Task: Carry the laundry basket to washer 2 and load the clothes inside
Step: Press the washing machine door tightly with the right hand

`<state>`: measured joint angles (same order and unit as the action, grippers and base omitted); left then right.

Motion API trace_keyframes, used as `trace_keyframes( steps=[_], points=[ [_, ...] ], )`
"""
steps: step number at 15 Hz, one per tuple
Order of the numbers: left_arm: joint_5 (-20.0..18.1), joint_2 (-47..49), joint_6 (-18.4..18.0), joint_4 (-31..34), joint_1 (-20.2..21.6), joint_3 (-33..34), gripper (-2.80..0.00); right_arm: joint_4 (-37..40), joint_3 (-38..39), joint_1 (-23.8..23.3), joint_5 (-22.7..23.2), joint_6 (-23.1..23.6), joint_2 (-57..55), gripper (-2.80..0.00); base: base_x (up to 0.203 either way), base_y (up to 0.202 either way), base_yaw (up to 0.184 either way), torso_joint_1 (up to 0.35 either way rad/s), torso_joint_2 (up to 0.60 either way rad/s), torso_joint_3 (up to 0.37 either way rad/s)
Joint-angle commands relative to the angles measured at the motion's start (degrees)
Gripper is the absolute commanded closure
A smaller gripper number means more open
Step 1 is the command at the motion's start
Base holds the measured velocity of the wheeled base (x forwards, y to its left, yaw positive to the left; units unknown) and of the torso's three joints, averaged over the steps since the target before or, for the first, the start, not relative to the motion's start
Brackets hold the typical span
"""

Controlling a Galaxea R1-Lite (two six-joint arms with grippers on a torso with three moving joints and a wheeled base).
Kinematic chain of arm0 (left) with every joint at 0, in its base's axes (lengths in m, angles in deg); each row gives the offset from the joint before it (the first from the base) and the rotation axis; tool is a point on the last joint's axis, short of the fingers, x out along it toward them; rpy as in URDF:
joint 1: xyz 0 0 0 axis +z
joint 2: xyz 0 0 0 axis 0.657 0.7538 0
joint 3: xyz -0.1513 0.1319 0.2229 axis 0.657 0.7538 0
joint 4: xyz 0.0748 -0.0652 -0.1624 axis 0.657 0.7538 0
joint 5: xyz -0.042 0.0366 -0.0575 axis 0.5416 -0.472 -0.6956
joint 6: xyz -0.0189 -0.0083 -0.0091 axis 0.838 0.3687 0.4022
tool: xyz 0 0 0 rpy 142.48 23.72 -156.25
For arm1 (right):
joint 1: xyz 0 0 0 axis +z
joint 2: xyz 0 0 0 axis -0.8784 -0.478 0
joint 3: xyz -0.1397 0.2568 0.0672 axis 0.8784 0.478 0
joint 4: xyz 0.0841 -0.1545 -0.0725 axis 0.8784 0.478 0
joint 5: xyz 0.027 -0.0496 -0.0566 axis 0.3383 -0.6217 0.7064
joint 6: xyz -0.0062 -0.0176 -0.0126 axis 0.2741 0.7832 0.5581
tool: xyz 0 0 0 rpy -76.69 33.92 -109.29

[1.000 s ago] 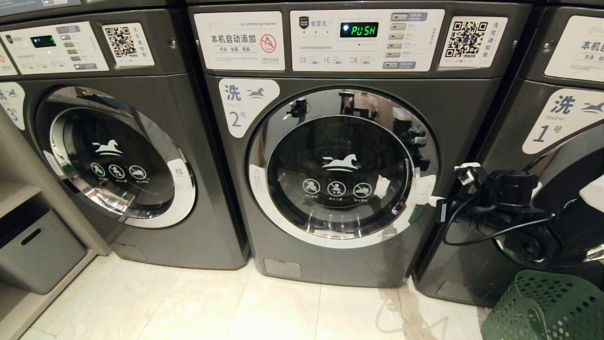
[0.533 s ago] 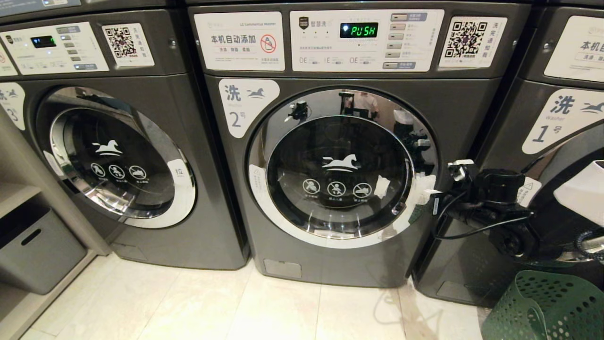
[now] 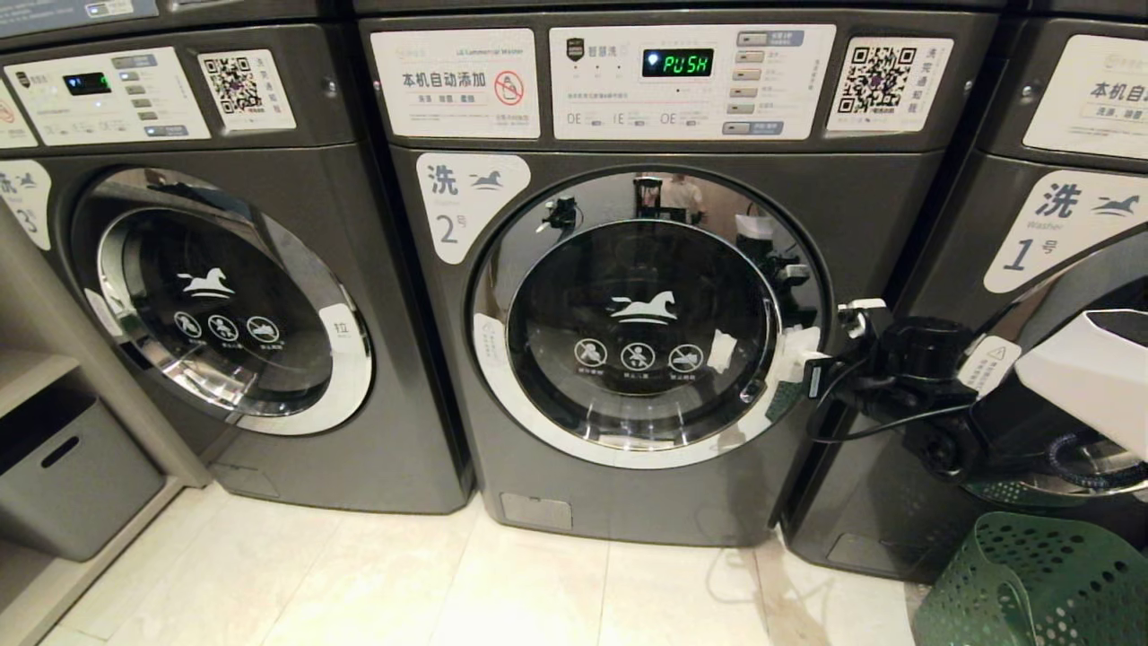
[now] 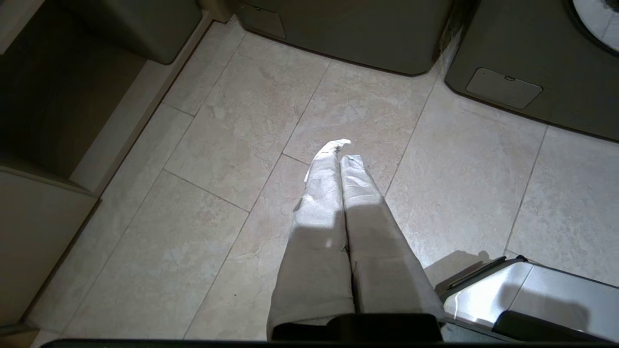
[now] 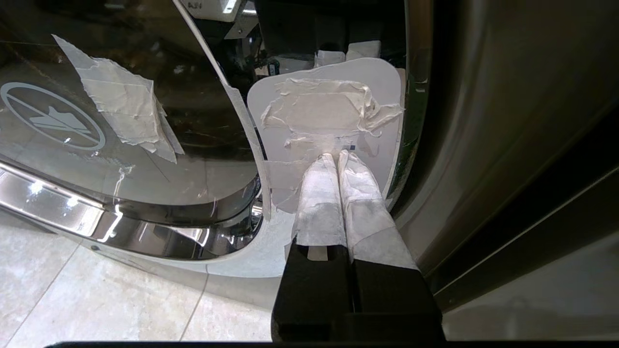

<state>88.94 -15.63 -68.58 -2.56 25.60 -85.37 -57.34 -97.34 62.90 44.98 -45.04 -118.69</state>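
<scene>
- Three front-loaders are sitting in a row on the tile floor (image 3: 538, 583): washer 3 (image 3: 224, 296) at the left, washer 2 (image 3: 646, 314) in the middle, washer 1 (image 3: 1058, 233) at the right.
- All three round doors are sitting closed; washer 2's display (image 3: 679, 63) is reading PUSH.
- One laundry basket (image 3: 1031, 583) is standing on the floor at the bottom-right corner of the head view, in front of washer 1, just right of washer 2's lower corner. Its inside is cut off by the frame, so I cannot tell what is lying in it.
- Right tool (image 5: 337, 157) is reaching in at the right rim of washer 2's door, its two taped fingers pressed together, tips touching the taped white tab (image 5: 333, 111) on that rim; holding nothing.
- Left tool (image 4: 341, 151) is hanging over bare floor in front of the machines, fingers pinched tight together, empty.
- One grey bin (image 3: 72, 475) is sitting on the low shelf at the left.
</scene>
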Motion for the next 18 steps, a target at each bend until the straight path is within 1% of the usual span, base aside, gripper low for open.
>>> trace_keyframes(
  steps=[1, 4, 5, 6, 7, 8, 10, 12, 13, 14, 15, 16, 17, 18],
  points=[
    [-0.29, -0.01, 0.04, 0.46, 1.72, -1.02, 0.0, -0.49, -3.11, 0.13, 0.03, 0.0, -2.46, 0.0, 0.0, 0.0, 0.0, 0.0, 0.0, 0.0],
    [-2.1, -0.68, 0.05, 2.72, 3.17, -2.99, 0.0, -0.4, -6.19, 0.13, -0.02, 0.0, -4.74, 0.0, 0.0, 0.0, 0.0, 0.0, 0.0, 0.0],
    [-2.76, -1.7, 0.04, 2.55, 3.17, -2.75, 0.0, -0.33, -5.39, 0.13, -0.06, 0.0, -4.15, 0.0, 0.0, 0.0, 0.0, 0.0, 0.0, 0.0],
    [-4.81, -2.45, 0.0, 2.41, 3.18, -2.51, 0.0, -0.06, -3.56, 0.13, -0.05, 0.05, -2.28, 0.0, 0.0, 0.0, 0.0, 0.0, 0.0, 0.0],
    [-5.65, -2.68, 0.0, 2.62, 3.31, -2.54, 0.0, 1.16, -0.94, 0.18, 0.1, 0.09, 1.06, 0.0, 0.0, 0.0, 0.0, 0.0, 0.0, 0.0],
    [-5.7, -2.36, -0.04, 2.73, 3.8, -3.1, 0.0, 3.05, 1.73, 0.37, 0.41, 0.08, 5.46, 0.0, 0.0, 0.0, 0.0, 0.0, 0.0, 0.0],
    [-6.92, -1.97, -0.17, 3.26, 5.19, -5.47, 0.0, 6.95, 8.65, 1.26, 1.04, 0.04, 15.97, 0.0, 0.0, 0.0, 0.0, 0.0, 0.0, 0.0],
    [-9.6, -3.87, -0.21, 5.75, 7.07, -6.37, 0.0, 9.13, 17.21, 2.51, 1.33, 0.02, 25.28, 0.0, 0.0, 0.0, 0.0, 0.0, 0.0, 0.0],
    [-11.48, -5.45, -0.25, 7.51, 9.13, -6.49, 0.0, 9.8, 21.63, 3.15, 1.37, 0.05, 29.34, 0.0, 0.0, 0.0, 0.0, 0.0, 0.0, 0.0],
    [-13.7, -6.78, -0.33, 8.75, 10.83, -6.34, 0.0, 10.16, 24.67, 3.59, 1.35, 0.09, 32.5, 0.0, 0.0, 0.0, 0.0, 0.0, 0.0, 0.0],
    [-17.46, -9.2, -0.67, 9.59, 14.54, -5.64, 0.0, 10.44, 27.48, 4.06, 1.25, 0.14, 36.1, 0.0, 0.0, 0.0, 0.0, 0.0, 0.0, 0.0],
    [-22.04, -12.56, -1.51, 9.69, 17.77, -3.97, 0.0, 10.61, 29.61, 4.49, 1.19, 0.21, 39.43, 0.0, 0.0, 0.0, 0.0, 0.0, 0.0, 0.0],
    [-28.03, -15.19, -2.88, 9.18, 19.97, -1.26, 0.0, 10.73, 30.89, 5.07, 1.17, 0.47, 42.59, 0.0, 0.0, 0.0, 0.0, 0.0, 0.0, 0.0],
    [-32.53, -16.1, -3.81, 6.23, 21.03, 2.08, 0.0, 10.88, 31.57, 5.84, 1.18, 1.52, 45.67, 0.0, 0.0, 0.0, 0.0, 0.0, 0.0, 0.0]
  ],
)
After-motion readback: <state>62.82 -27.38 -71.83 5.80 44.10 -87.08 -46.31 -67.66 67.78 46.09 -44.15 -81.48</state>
